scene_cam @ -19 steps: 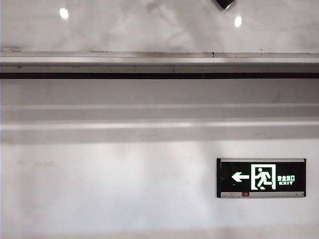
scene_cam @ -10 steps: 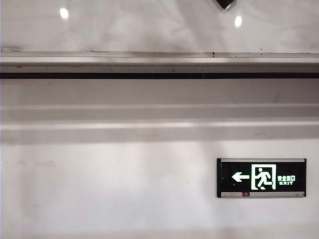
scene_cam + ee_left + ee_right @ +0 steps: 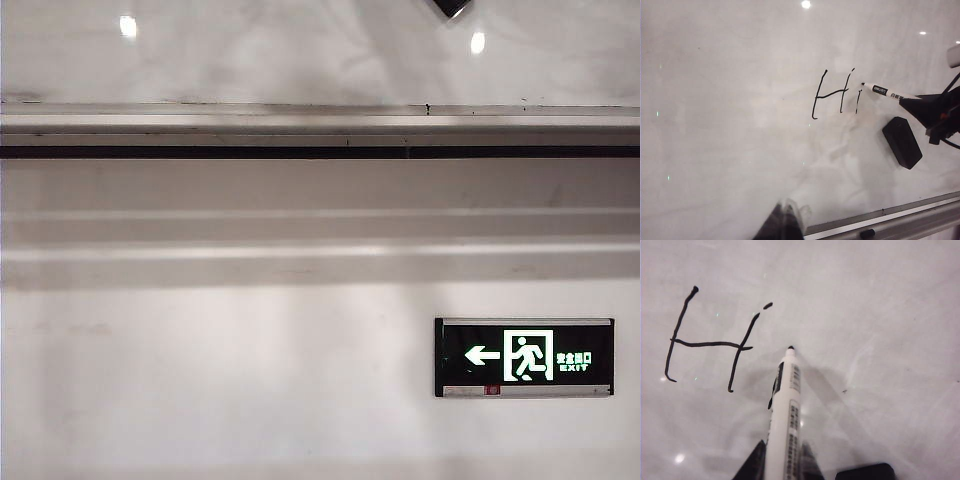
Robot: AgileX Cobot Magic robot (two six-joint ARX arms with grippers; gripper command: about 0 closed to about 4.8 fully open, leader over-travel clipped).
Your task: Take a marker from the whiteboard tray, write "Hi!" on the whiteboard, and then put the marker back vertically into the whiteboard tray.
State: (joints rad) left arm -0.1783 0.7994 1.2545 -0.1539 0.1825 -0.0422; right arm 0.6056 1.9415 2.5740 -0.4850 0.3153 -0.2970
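Observation:
The whiteboard (image 3: 730, 100) carries a black "H" and an "i". My right gripper (image 3: 910, 100) is shut on the white marker (image 3: 887, 91), whose black tip sits at the top of the "i". In the right wrist view the marker (image 3: 787, 410) stands between the right gripper's (image 3: 782, 447) dark fingers, tip at the whiteboard (image 3: 880, 315) just right of the "H". My left gripper (image 3: 782, 220) hangs shut and empty near the board, beside the whiteboard tray (image 3: 920, 217). The exterior view shows the whiteboard's (image 3: 300, 60) lower strip and the tray (image 3: 300, 125), with no arm recognisable.
A black eraser block (image 3: 902, 142) sticks to the board below the marker and shows as the eraser (image 3: 865, 472) in the right wrist view. A small dark object (image 3: 867, 233) lies in the tray. An exit sign (image 3: 524, 357) hangs on the wall below.

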